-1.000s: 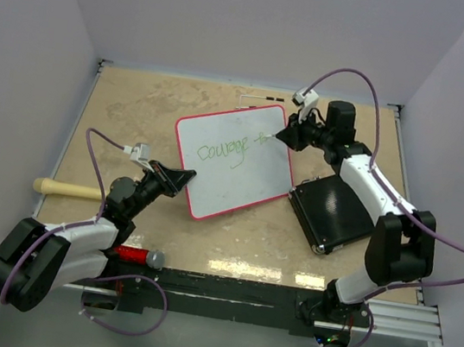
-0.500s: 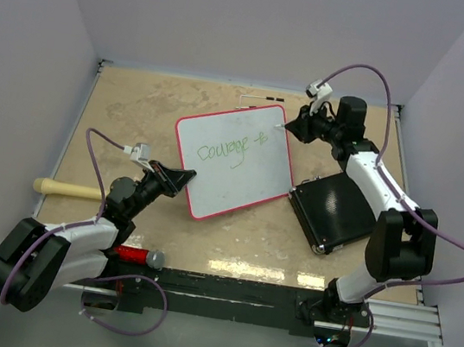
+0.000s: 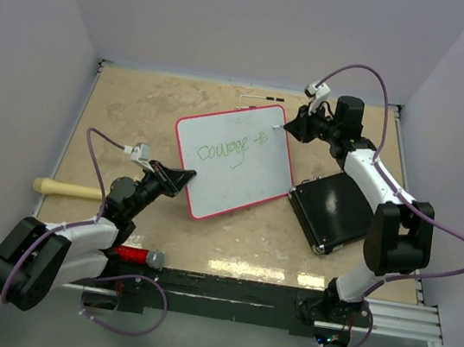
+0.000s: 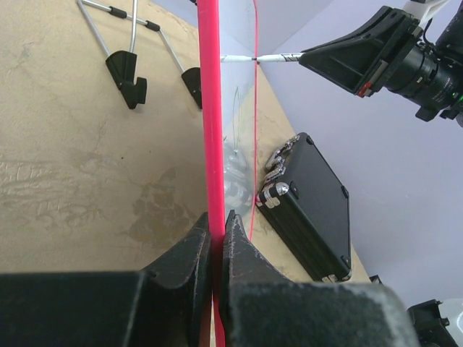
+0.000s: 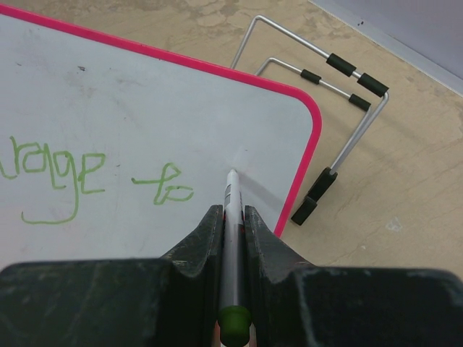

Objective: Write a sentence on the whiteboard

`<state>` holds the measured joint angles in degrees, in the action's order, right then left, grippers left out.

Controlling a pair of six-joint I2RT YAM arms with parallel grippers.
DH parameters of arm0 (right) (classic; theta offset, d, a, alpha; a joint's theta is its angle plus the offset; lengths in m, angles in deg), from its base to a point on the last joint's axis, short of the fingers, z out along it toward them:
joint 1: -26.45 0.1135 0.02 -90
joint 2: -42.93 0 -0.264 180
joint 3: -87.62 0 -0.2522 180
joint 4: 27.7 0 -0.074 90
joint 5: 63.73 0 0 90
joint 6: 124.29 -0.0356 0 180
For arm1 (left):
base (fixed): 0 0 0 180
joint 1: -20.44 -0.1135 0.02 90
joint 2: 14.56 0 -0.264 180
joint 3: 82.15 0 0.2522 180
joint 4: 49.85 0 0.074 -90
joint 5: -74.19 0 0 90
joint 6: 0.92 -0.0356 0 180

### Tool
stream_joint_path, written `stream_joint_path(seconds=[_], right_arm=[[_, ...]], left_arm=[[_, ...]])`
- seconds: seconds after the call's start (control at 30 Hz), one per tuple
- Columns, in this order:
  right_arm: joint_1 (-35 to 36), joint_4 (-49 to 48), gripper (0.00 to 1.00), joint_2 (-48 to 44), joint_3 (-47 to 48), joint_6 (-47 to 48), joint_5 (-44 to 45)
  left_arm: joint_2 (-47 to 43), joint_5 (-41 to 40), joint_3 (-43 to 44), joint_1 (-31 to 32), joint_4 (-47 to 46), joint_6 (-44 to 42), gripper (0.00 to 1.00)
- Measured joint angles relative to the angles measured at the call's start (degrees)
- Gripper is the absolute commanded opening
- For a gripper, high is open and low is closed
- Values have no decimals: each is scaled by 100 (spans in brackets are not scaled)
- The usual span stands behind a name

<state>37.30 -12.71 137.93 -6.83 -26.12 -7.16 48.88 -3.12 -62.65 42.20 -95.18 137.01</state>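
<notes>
Pinching the whiteboard point(image 3: 234, 161) by its red rim with my left gripper point(image 3: 188, 174), I have it at the table's middle, with a black case point(image 3: 331, 210) just beside its right edge. My right gripper point(image 3: 290, 130) is clamped on a pen point(image 5: 230, 196), its tip by the board's far right corner, right of the green writing point(image 5: 72, 170).

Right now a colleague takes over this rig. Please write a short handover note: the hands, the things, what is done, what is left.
Left hand: shut on the whiteboard, at the red rim of its left edge.
Right hand: shut on the marker, tip near the board's far right corner; contact unclear.
Done: green writing, roughly "Courage to".
Left: the rest of the sentence.
</notes>
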Motion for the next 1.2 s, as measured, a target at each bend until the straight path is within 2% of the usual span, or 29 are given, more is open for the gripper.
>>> stream_joint_path(seconds=[0.6, 1.2], right_arm=[[0, 520, 0, -280, -452, 544, -229], [0, 262, 0, -140, -184, 254, 15]], left_arm=[[39, -11, 0, 0, -9, 46, 0], [72, 15, 0, 0, -61, 28, 0]])
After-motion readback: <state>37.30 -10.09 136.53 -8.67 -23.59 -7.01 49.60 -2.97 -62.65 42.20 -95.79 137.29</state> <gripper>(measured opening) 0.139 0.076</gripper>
